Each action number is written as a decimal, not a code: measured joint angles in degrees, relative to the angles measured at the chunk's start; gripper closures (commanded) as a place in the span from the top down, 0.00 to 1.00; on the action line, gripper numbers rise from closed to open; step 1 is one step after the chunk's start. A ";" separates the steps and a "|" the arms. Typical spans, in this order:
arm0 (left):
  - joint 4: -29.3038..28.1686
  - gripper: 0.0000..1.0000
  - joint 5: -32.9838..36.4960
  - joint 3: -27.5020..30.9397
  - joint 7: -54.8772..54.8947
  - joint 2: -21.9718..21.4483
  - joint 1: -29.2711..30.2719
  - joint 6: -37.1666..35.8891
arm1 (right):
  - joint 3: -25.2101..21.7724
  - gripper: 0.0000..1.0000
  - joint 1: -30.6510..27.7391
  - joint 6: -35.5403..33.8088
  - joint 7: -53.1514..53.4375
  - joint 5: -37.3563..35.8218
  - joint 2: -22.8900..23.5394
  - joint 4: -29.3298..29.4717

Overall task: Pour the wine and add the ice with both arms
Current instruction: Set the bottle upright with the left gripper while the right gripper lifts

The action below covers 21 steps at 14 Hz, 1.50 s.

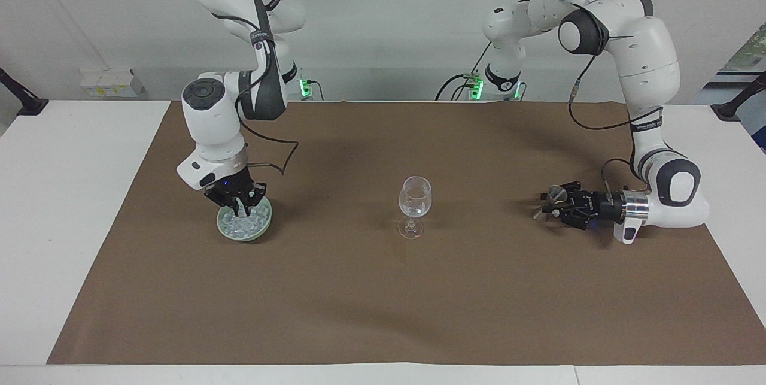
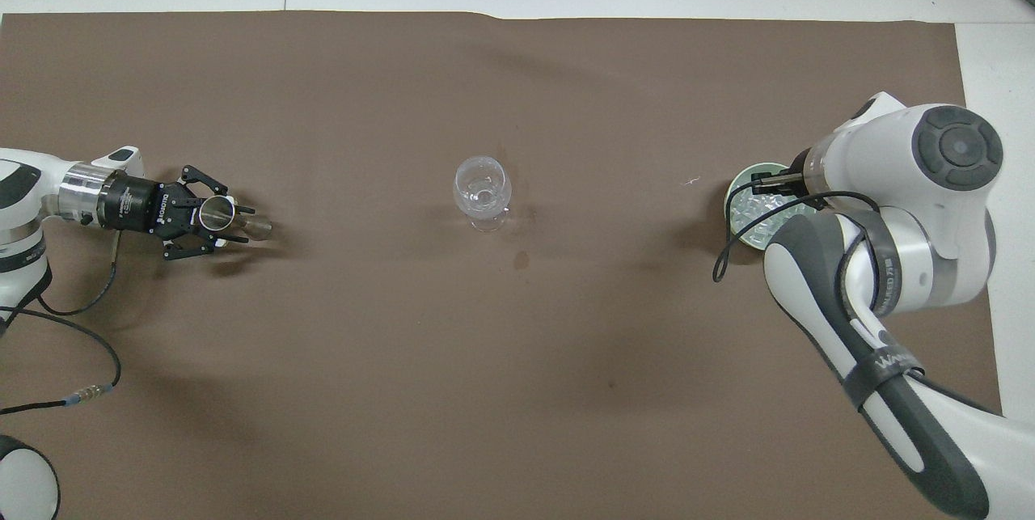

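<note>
Facing view: the ice (image 1: 250, 224), small glassy irregular chunks heaped with no common direction, fills a round pale-green dish (image 1: 222, 230) on the bench toward the right arm's end. The right end effector (image 1: 241, 212) points down into the heap, fingertips together. The left end effector (image 1: 547, 205) lies level around a metal double-cone jigger (image 1: 555, 194) that stands upright; I cannot tell whether it grips.

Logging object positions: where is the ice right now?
The ice lies heaped in a green dish on the brown mat toward the right arm's end of the table, directly beneath the right gripper, level with the stemmed glass.
</note>
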 measured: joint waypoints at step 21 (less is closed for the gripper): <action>18.44 1.00 7.89 6.25 2.49 -1.27 0.09 -10.25 | 8.89 0.00 1.03 -14.65 15.25 1.40 -12.81 6.35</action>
